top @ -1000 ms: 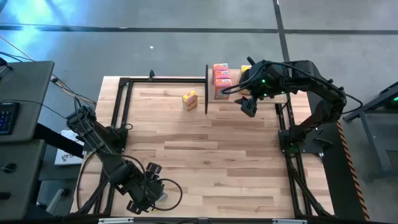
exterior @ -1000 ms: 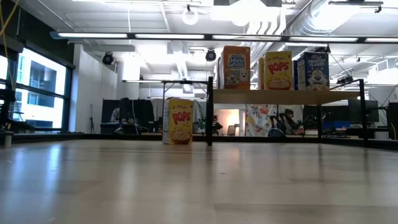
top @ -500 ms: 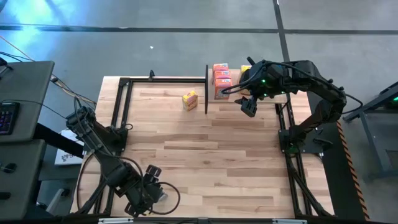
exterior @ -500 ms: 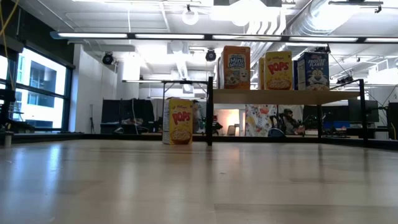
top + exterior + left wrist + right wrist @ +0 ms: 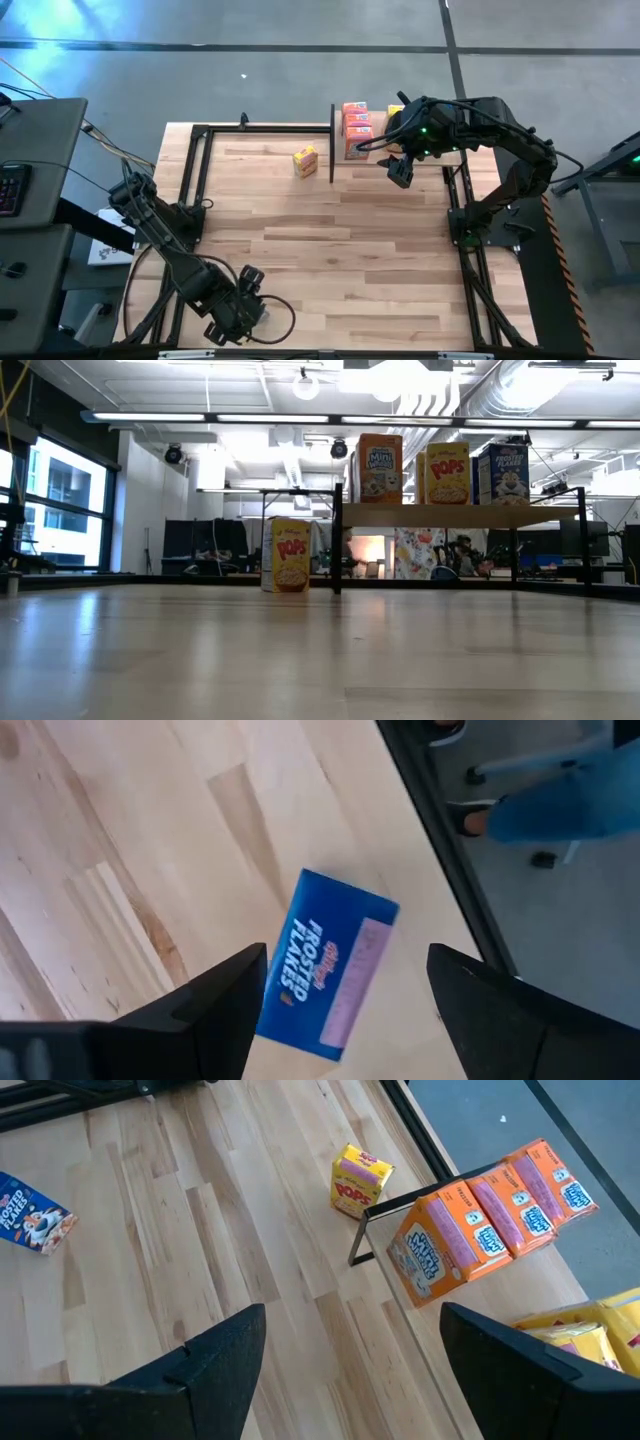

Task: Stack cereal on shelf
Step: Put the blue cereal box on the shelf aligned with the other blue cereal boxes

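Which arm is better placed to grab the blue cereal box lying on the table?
Left. The left gripper hangs open right over the blue box; the right gripper is by the shelf.

Left arm: folded low at the lower left of the high view, its left gripper point(image 5: 243, 303) near the bottom edge, fingers point(image 5: 215, 1005) spread apart. Right arm: arched across the upper right, its right gripper point(image 5: 400, 172) pointing down-left, fingers point(image 5: 215, 1352) likewise spread wide.

Bench point(image 5: 330, 250): pale wood planks, smooth satin. Shelf point(image 5: 455, 515): light wood board, black metal posts. Cereal boxes point(image 5: 480, 1225): printed card, slight gloss. Left tool point(image 5: 340, 1010): matt black.
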### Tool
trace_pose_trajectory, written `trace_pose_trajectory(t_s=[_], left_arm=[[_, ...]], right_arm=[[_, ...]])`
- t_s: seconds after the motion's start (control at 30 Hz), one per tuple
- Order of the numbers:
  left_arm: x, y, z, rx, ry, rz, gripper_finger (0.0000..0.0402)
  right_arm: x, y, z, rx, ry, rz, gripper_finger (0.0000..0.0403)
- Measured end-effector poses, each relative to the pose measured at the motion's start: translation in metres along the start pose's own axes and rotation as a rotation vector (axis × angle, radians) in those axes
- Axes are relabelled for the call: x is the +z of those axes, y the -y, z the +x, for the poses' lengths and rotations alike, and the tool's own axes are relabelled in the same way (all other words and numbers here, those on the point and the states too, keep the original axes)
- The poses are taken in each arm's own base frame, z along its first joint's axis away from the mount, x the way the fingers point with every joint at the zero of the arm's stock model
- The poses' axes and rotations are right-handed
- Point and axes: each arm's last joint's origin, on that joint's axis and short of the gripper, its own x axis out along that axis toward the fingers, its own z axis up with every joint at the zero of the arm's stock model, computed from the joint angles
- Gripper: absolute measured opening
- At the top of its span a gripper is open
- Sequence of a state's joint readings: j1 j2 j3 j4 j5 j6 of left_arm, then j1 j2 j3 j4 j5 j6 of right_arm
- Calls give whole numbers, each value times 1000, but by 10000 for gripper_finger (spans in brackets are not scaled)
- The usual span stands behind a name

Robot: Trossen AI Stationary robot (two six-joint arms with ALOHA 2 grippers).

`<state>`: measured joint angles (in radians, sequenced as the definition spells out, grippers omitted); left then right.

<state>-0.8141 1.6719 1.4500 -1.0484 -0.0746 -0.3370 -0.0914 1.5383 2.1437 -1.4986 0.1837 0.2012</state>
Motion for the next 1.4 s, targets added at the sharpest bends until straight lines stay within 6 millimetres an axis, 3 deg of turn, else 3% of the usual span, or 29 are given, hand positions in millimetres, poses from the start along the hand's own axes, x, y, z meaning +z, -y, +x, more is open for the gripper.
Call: trace_pose_trajectory(t_s=[0.77,1.1,1.4], left_arm=[[1,-2,42,65,-146,26,269],[1,-9,46,77,-185,-14,268],[2,-12,47,38,-194,-32,208]], right_arm=[[0,0,0,0,0,0,293],[0,0,0,0,0,0,293],[0,0,0,0,0,0,293]])
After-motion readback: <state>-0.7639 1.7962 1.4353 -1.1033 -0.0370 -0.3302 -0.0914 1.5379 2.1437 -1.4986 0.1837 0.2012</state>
